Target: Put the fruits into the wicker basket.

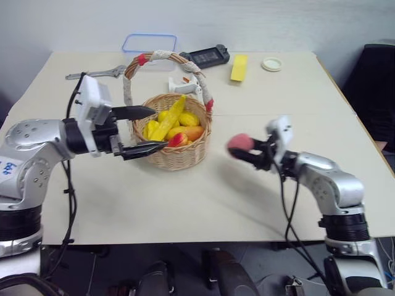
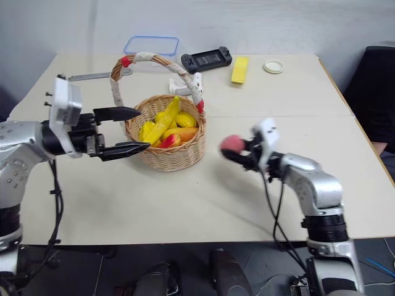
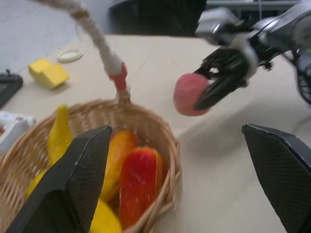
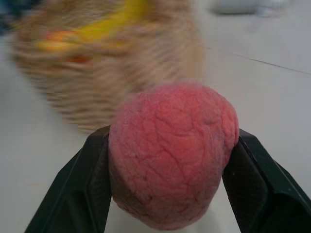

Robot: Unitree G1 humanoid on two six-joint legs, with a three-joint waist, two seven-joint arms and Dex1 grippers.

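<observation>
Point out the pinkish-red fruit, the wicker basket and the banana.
pinkish-red fruit [image 4: 172, 155]: right wrist view, middle of its cracked skin.
wicker basket [image 1: 176, 155]: left eye view, front of the woven wall.
banana [image 1: 171, 117]: left eye view, mid-length of its body.

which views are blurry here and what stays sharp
Right wrist view: the wicker basket behind is smeared by motion blur, while the pinkish-red fruit in the right gripper stays sharp. Left wrist view: the near left gripper fingers are soft, and the fruit is slightly blurred. Left eye view: the fruit is a bit smeared; the table is evenly lit.
</observation>
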